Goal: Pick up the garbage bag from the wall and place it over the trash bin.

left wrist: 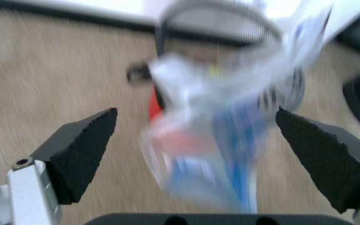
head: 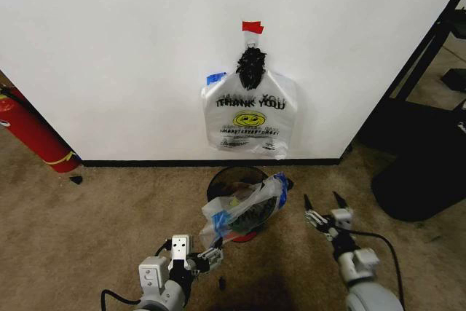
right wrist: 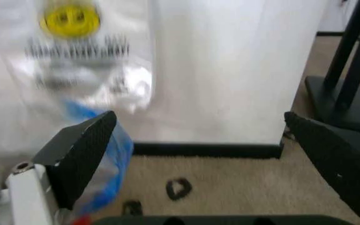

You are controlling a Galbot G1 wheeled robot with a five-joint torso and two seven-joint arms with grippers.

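The garbage bag (head: 246, 207), see-through with blue patches, lies crumpled over the front of the black mesh trash bin (head: 227, 178), which stands on the carpet below the wall (head: 131, 49). My left gripper (head: 212, 256) is low at the bag's near left corner. In the left wrist view this gripper (left wrist: 197, 115) is open, with the bag (left wrist: 217, 140) and the bin (left wrist: 230, 21) just ahead between its spread fingers. My right gripper (head: 325, 204) is open to the right of the bin, apart from the bag. In its own view the right gripper (right wrist: 198, 117) faces the wall, the bag's blue part (right wrist: 112, 173) beside one finger.
A white "THANK YOU" smiley bag (head: 250, 118) hangs on the wall under red tape (head: 253, 27). A red fire extinguisher (head: 29, 130) leans at the left. Black furniture legs and a base (head: 422, 165) stand at the right. Small black bits (head: 76, 179) lie on the carpet.
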